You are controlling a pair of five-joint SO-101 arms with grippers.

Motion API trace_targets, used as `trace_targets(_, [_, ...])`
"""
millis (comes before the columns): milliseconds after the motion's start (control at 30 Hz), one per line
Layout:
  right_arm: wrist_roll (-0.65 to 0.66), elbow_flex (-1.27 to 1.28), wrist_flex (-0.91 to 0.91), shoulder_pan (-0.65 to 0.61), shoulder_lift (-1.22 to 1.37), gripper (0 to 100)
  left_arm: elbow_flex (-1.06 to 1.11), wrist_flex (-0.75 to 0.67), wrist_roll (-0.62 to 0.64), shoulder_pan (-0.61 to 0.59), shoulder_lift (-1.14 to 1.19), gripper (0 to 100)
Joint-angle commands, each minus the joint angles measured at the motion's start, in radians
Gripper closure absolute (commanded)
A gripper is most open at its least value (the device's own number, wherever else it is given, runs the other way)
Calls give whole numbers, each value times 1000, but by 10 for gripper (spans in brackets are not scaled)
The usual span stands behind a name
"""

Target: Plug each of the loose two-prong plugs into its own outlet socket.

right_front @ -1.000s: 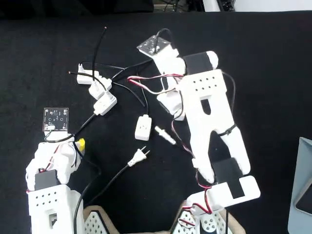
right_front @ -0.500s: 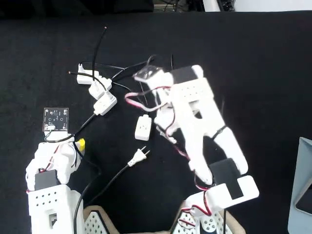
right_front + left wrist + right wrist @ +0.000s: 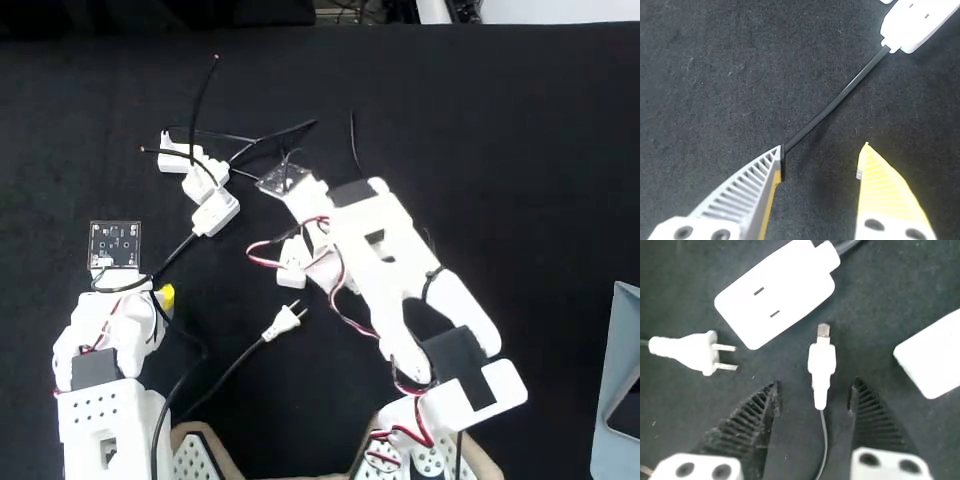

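A white outlet socket [image 3: 775,292] with two slots lies flat on the black table. A loose white two-prong plug [image 3: 690,352] lies beside it, prongs toward the socket. My right gripper [image 3: 815,385] is open just above the table, its black fingers either side of a small white connector [image 3: 820,370] on a thin cable. From above, the right arm covers part of that socket [image 3: 290,272], and the plug [image 3: 283,322] lies nearer on its black cord. My left gripper [image 3: 822,147] is open and holds nothing, low at the near left [image 3: 160,297], over a black cable [image 3: 835,100].
Several white sockets and adapters [image 3: 205,185] with black cords cluster at the far left; one socket [image 3: 915,22] ends the cable under my left gripper. Another white block [image 3: 932,360] lies beside the right gripper. A grey object [image 3: 620,400] stands at the right edge.
The right arm has swung left and nearer, coming down over the single socket and the small connector. The left arm has not moved.
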Motion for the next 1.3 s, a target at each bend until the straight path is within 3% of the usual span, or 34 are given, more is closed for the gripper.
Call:
trace_targets(0, [6,22,-78,-11,-36,791,-5,3,-2,-12,-11,755])
trace_targets(200, [6,38,-137,-11,-36,805,-5,5,-2,-12,-11,755])
trace_targets(433, [6,38,-133,-11,-15,971,-4,6,-2,-12,-11,755])
trace_targets(1000, [5,24,-118,-11,99,920,-4,8,-2,-13,-11,755])
trace_targets(1267, [-2,-208,175,-12,97,920,-4,8,-2,-13,-11,755])
